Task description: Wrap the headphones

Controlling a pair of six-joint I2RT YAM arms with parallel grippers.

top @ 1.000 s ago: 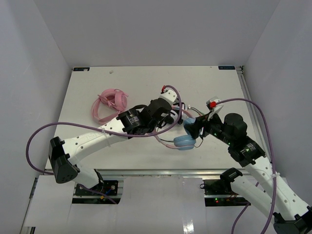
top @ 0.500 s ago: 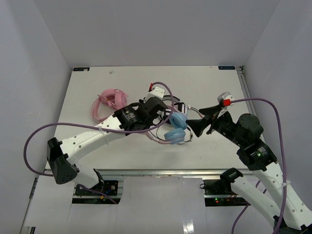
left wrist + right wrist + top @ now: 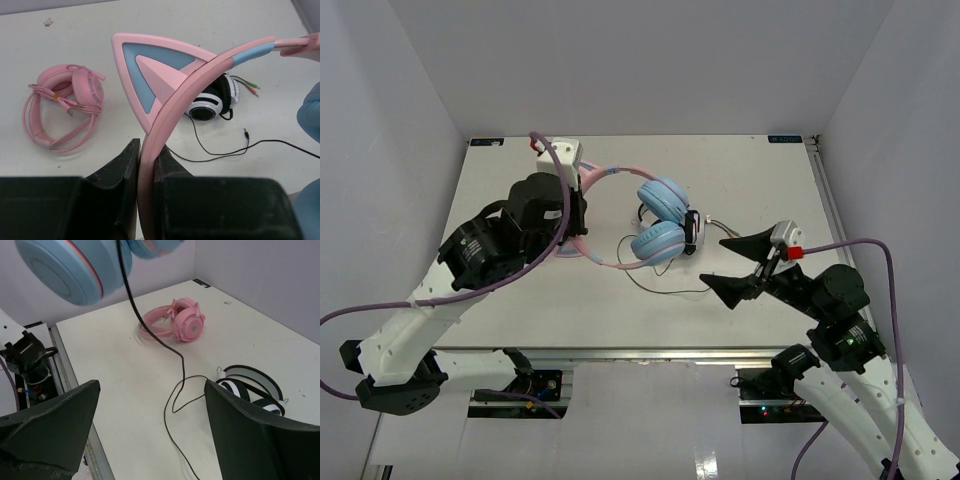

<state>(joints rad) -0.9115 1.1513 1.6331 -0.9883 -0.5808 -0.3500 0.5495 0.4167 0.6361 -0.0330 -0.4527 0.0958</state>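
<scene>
Progress, judged: lift done, wrapping not started.

- The flat white table (image 3: pixel 760 180) is taken as reference.
- The left arm (image 3: pixel 490 250) is raised over the table's left-centre.
- The left gripper (image 3: pixel 147 150) is clamped on the pink cat-eared headband.
- The light-blue-cup over-ear headphones (image 3: pixel 658 222) are held in the air above the table's middle.
- The right gripper (image 3: pixel 718 262) is poised over the table's right-front, jaws spread wide, nothing held.
- The thin dark cable (image 3: pixel 175 352) is seen hanging loose from the cups onto the table, with no turns wound.
</scene>
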